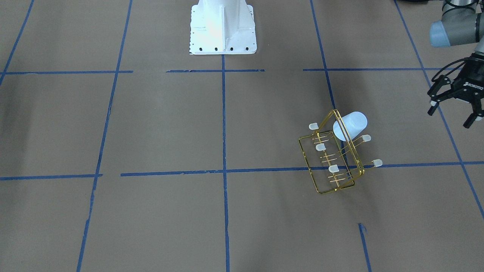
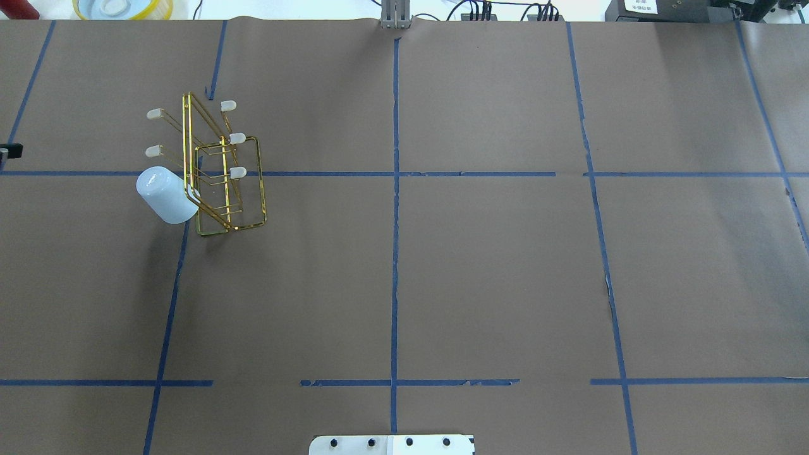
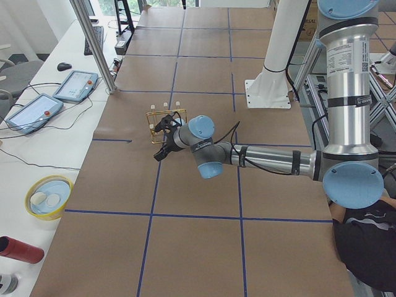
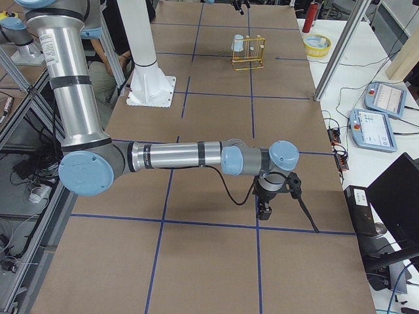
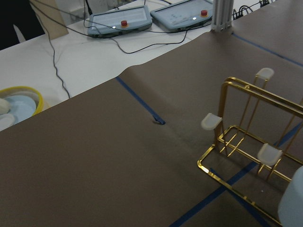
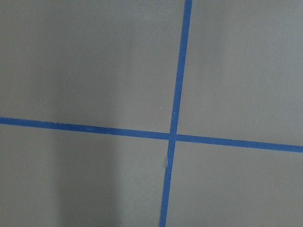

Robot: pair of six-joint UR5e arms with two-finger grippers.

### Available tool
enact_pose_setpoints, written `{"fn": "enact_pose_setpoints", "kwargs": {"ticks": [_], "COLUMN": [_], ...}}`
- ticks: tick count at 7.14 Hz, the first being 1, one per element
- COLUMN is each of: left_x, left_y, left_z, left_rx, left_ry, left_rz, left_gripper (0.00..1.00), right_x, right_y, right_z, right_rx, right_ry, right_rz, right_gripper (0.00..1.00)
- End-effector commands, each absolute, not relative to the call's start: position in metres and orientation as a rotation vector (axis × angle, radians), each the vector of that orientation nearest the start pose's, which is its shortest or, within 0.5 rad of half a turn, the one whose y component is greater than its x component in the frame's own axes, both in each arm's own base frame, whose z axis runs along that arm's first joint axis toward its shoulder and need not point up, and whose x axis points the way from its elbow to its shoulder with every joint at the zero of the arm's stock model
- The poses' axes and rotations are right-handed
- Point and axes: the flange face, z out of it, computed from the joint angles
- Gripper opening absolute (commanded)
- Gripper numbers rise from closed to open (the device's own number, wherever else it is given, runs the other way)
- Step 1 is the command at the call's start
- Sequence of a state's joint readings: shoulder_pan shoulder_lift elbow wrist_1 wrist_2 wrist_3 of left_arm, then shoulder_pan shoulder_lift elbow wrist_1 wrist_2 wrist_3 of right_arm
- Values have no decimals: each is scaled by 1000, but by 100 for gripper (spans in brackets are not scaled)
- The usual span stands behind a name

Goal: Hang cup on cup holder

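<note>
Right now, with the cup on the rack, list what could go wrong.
1. The cup sits tilted on an end prong of the cup holder; a bump might slide it off.
2. The left gripper, open, hangs apart from the cup holder on the cup's side; a careless sweep could clip a prong and shift the wire frame.
</note>
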State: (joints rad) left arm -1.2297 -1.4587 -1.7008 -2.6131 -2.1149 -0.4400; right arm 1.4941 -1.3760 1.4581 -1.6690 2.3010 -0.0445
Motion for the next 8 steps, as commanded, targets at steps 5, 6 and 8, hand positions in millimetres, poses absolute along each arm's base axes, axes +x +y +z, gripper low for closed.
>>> {"fn": "enact_pose_setpoints", "kwargs": {"ticks": [5, 6, 8], "left_x": [-67, -68, -80], "left_y": [-534, -559, -562], "left_z": [583, 566, 585], "left_rx": [449, 329, 148], "left_ry": [738, 748, 727], "left_rz": [245, 196, 110], "left_gripper": [100, 100, 100], "right_x": [23, 23, 23], "right_y": [-575, -575, -575], "right_z": [623, 623, 623], "right_rx": [-26, -26, -28], "right_ry": [-730, -730, -730], "right_rz": [-110, -110, -110], "right_gripper": [100, 100, 100]}}
